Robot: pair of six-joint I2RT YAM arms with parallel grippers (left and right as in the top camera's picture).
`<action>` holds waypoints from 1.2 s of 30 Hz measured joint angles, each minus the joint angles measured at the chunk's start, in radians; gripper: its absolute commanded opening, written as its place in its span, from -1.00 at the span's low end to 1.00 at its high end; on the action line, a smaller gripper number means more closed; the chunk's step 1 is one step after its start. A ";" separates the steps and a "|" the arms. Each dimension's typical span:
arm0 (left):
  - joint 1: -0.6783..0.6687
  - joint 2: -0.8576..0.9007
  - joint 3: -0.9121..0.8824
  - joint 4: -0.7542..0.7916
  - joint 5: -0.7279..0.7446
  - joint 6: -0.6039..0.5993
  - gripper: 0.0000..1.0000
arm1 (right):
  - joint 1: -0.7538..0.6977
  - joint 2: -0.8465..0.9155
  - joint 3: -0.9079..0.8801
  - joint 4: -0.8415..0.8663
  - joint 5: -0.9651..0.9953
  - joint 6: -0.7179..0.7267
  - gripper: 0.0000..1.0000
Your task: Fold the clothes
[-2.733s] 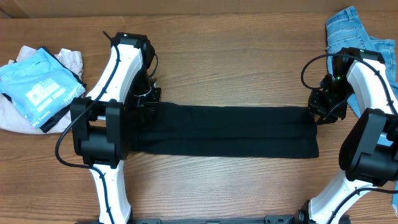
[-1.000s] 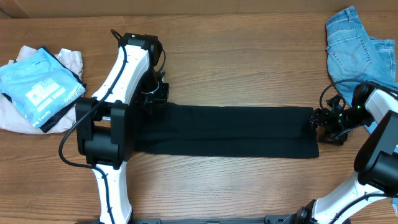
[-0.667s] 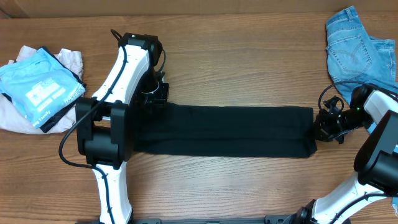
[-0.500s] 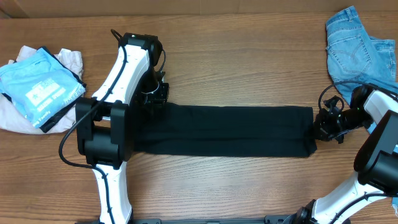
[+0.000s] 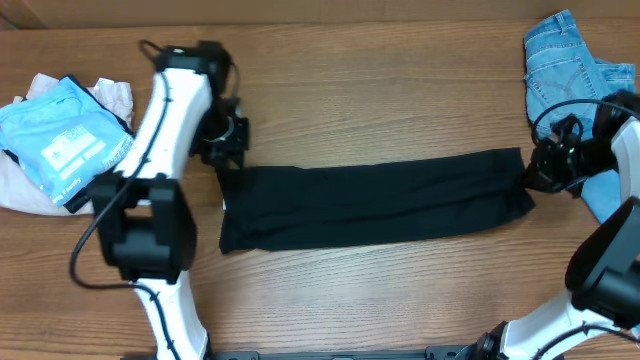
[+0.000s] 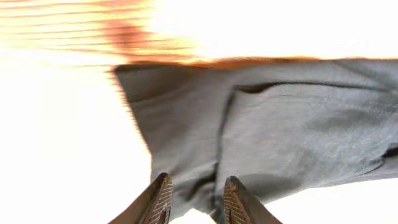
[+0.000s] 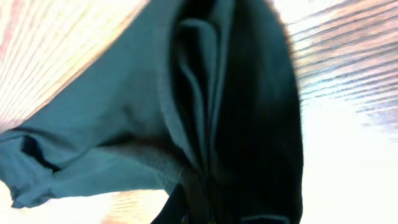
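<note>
Black T-shirt (image 5: 370, 200) is clamped at one end by the right end effector (image 5: 530, 180).

On the brown wood-grain table (image 5: 400, 110), spread well apart: a black T-shirt (image 5: 380, 200) folded into a long band across the middle, light-blue jeans (image 5: 565, 60) at the far right edge, a sky-blue printed garment (image 5: 60, 135) atop pale cloth (image 5: 25, 190) at far left.
</note>
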 measured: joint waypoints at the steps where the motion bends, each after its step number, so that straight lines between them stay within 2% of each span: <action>1: 0.014 -0.011 0.002 -0.001 0.005 -0.003 -0.36 | 0.016 -0.016 0.005 -0.006 0.005 0.004 -0.92; 8: 0.047 -0.029 0.010 -0.004 0.029 -0.004 -0.36 | 0.243 -0.048 0.010 -0.048 0.095 0.084 -0.92; 14: 0.033 -0.029 0.010 -0.005 0.037 -0.004 -0.36 | 0.518 -0.048 0.010 -0.005 0.188 0.209 -0.92; 21: 0.033 -0.029 0.010 -0.007 0.040 -0.003 -0.37 | 0.748 -0.048 0.010 0.063 0.223 0.310 -0.92; 28: 0.033 -0.029 0.010 -0.008 0.040 -0.003 -0.36 | 0.908 -0.037 0.010 0.158 0.229 0.356 -0.92; 36: 0.033 -0.029 0.010 -0.008 0.040 -0.003 -0.36 | 0.969 -0.003 0.010 0.171 0.232 0.376 -0.92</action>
